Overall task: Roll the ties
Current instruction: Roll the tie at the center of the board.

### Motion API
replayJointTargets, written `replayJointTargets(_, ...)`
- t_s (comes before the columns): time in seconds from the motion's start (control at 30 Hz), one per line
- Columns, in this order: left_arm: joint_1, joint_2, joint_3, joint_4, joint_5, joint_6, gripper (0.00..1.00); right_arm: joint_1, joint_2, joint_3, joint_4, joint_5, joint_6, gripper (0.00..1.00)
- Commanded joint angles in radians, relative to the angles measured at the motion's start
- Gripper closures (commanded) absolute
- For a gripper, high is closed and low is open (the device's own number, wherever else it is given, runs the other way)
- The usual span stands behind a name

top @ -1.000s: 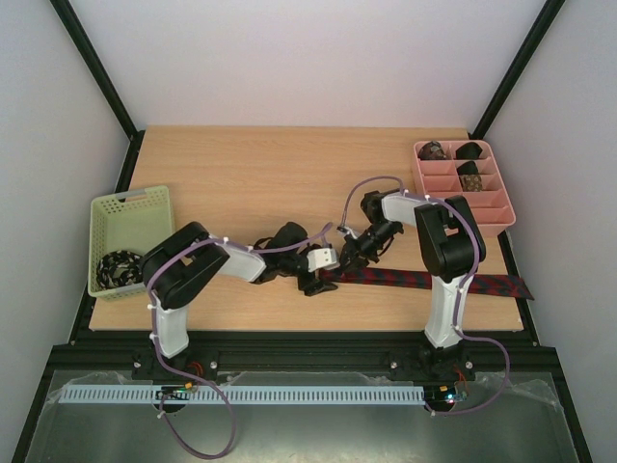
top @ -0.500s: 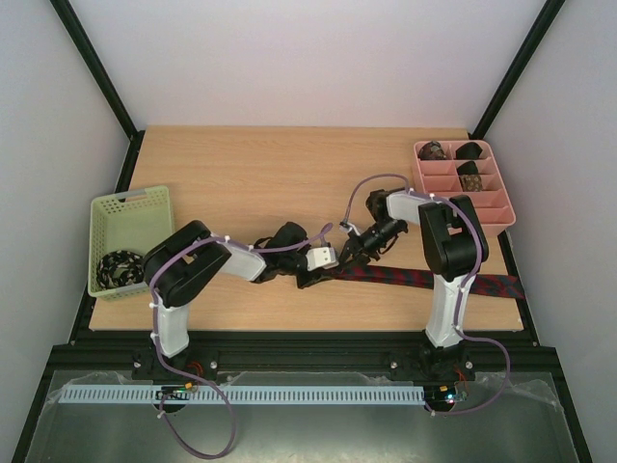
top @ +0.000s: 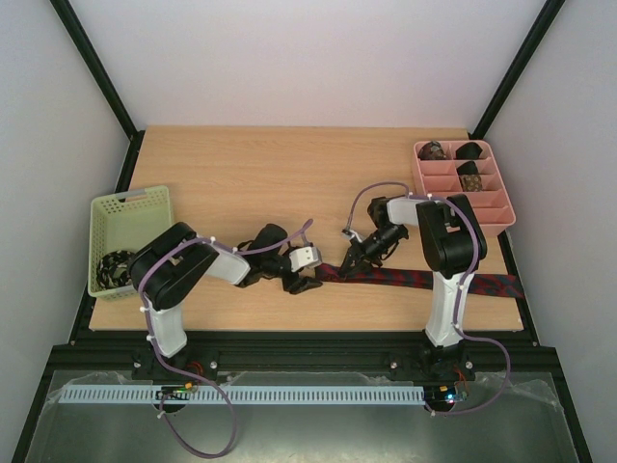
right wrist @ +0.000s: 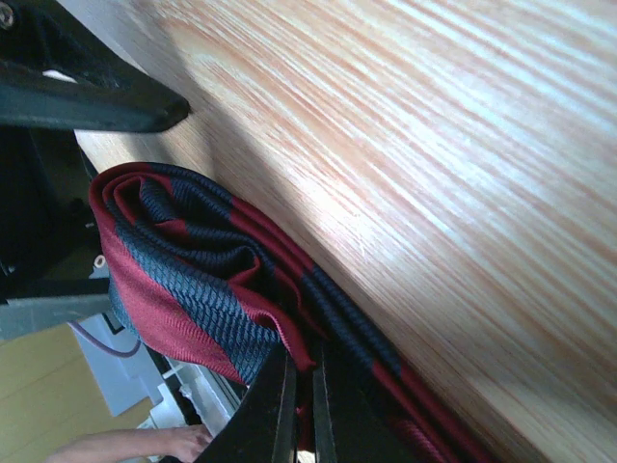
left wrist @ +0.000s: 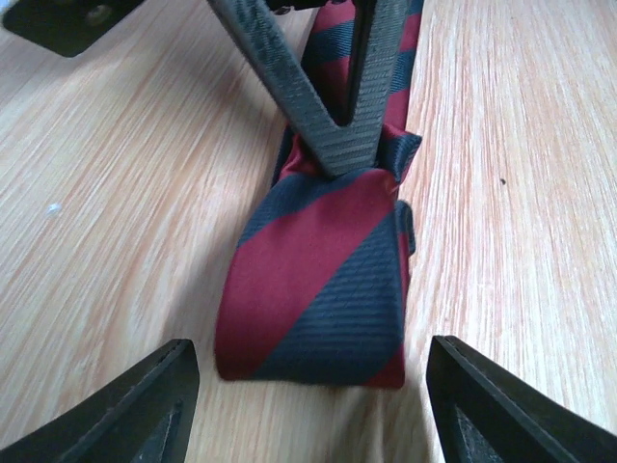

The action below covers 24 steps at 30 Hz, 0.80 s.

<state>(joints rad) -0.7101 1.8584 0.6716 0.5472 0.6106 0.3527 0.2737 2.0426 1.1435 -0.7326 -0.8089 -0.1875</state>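
The left fingers (left wrist: pixel 145 405) are standing open astride the folded end of the red-and-navy tie (left wrist: pixel 318 280), lying along the worktop's (top: pixel 241 164) near edge. The right fingers (left wrist: pixel 328 135) are pinching the fold shut; slipping there would likely let it spring flat.

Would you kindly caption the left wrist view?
The right gripper pinches the folded red-navy tie, framed by the open left gripper.

Left arm (top: pixel 183 270) and right arm (top: pixel 448 241) reach low, tips facing. The left claw (left wrist: pixel 308 381) gapes wide; the right claw (left wrist: pixel 339 154) pinches shut on the tie (left wrist: pixel 318 280).
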Motion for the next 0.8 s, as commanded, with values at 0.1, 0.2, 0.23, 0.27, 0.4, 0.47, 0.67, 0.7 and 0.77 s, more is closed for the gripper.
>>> replayJointTargets(0.1,0.027,0.030,-0.015,0.057,0.090,0.008,0.32,-0.004,0.036,-0.041,0.076,0.238,-0.025,0.99)
replayJointTargets(0.2,0.027,0.059,0.021,0.072,0.118,-0.017,0.32,-0.002,0.033,-0.047,0.085,0.246,-0.030,0.99)
replayJointTargets(0.23,0.027,0.068,0.031,0.072,0.129,-0.022,0.32,-0.003,0.033,-0.045,0.087,0.248,-0.031,0.99)
replayJointTargets(0.27,0.027,0.072,0.039,0.072,0.140,-0.026,0.36,-0.002,0.034,-0.042,0.087,0.247,-0.033,0.99)
replayJointTargets(0.4,0.027,0.059,0.064,0.075,0.173,-0.057,0.53,-0.003,0.039,-0.030,0.089,0.243,-0.033,0.99)
replayJointTargets(0.47,0.020,0.032,0.073,0.077,0.175,-0.067,0.59,-0.003,0.046,-0.025,0.083,0.241,-0.036,0.98)
replayJointTargets(0.67,-0.033,0.003,0.127,0.104,0.158,-0.111,0.62,-0.004,0.050,-0.025,0.078,0.242,-0.044,0.99)
replayJointTargets(0.7,-0.046,0.014,0.140,0.104,0.151,-0.113,0.62,-0.004,0.051,-0.023,0.078,0.242,-0.044,0.99)
replayJointTargets(0.77,-0.069,0.046,0.166,0.103,0.128,-0.116,0.62,-0.002,0.050,-0.020,0.077,0.241,-0.044,0.99)
